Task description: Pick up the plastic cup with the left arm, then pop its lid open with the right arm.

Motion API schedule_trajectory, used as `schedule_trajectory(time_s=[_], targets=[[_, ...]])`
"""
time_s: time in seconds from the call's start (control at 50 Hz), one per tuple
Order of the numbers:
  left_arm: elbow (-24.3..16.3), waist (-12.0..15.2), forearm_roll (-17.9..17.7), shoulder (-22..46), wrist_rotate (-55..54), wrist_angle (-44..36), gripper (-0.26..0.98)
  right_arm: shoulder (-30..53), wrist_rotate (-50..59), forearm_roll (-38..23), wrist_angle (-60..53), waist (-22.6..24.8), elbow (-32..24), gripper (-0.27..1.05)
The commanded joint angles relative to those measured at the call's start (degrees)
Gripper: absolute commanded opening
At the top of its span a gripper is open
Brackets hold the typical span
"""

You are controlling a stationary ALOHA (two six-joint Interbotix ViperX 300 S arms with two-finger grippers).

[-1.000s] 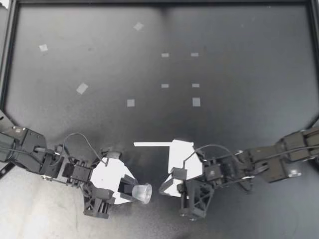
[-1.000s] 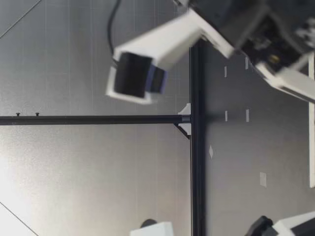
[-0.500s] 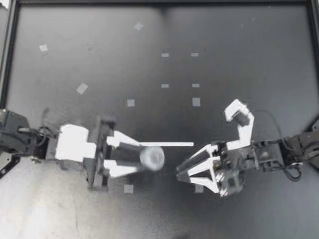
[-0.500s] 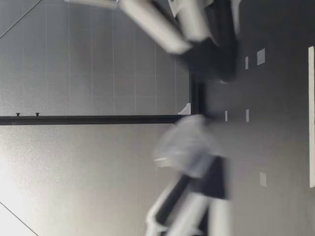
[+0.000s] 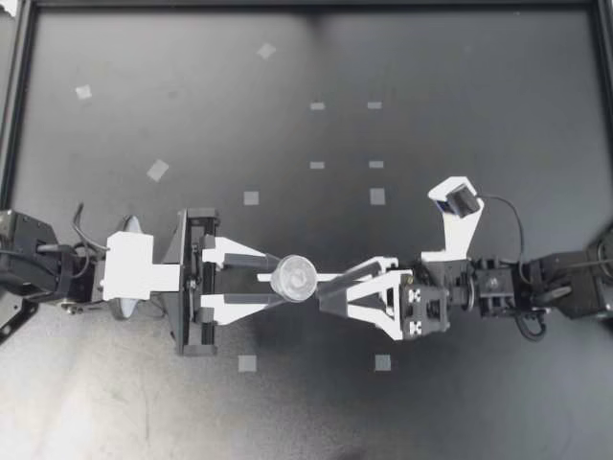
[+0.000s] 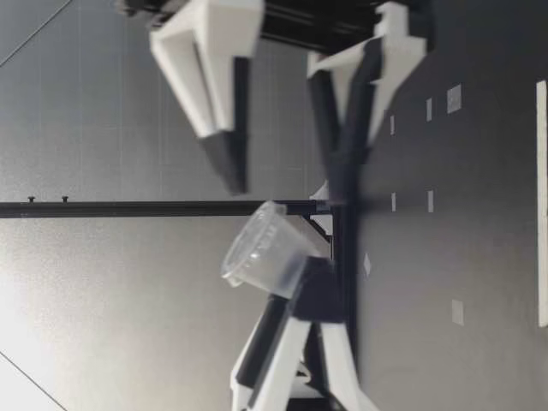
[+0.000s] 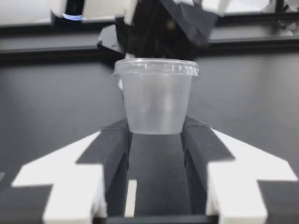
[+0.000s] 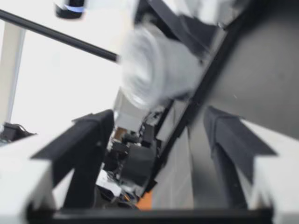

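My left gripper (image 5: 278,281) is shut on a small clear plastic cup (image 5: 295,279), held above the table with its mouth up. My right gripper (image 5: 326,290) faces it from the other side, open, with its fingertips just short of the cup. The low view shows the cup (image 6: 261,248) tilted in the left fingers (image 6: 300,317), while the right gripper (image 6: 287,184) has one finger high and one lower. In the left wrist view the cup (image 7: 156,95) sits upright between the fingertips. From the right wrist the cup (image 8: 156,65) shows blurred ahead of the wide-open right gripper (image 8: 156,126).
Small tape squares (image 5: 251,197) dot the dark table, two lying near its front (image 5: 247,362). A thin white strip (image 6: 541,201) lies under the grippers. A black frame rail (image 5: 17,105) borders the table.
Both arms swung from near the table's front edge to the middle and now face each other. The right gripper went from shut to open. The left one kept the cup.
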Motion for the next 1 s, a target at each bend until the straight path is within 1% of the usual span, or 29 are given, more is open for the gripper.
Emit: schedule_trajectory(time_s=[0.0,0.3,0.56,0.72,0.82,0.92,0.98], targets=[[-1.0,0.0,0.1,-0.7,0.1,0.3,0.14,-2.3,-0.2,-0.2,-0.5,-0.8,-0.9,0.76],[-0.7,-0.2,0.3,-0.7,0.2,0.5,0.14,-2.7,-0.2,-1.6,-1.2,-1.5,-3.1,0.76],[-0.6,-0.4,0.3,-0.7,0.0,3.1,0.14,-7.9,-2.7,-1.4,-2.5,-1.7,-1.1,0.76],[-0.6,-0.4,0.3,-0.7,-0.2,3.6,0.14,-11.1,-5.4,-1.8,-2.3,-3.4,0.9,0.76],[-1.0,-0.4,0.3,-0.7,-0.2,3.6,0.14,-13.3,-12.8,-4.5,-0.8,-4.7,1.8,0.76],[-1.4,-0.4,0.3,-0.8,-0.2,3.6,0.14,-15.2,-25.1,-6.9,4.5,-5.0,2.0,0.76],[-1.6,-0.5,0.3,-1.0,-0.2,3.6,0.14,-16.4,-34.6,-7.6,9.6,-4.9,2.0,0.76]])
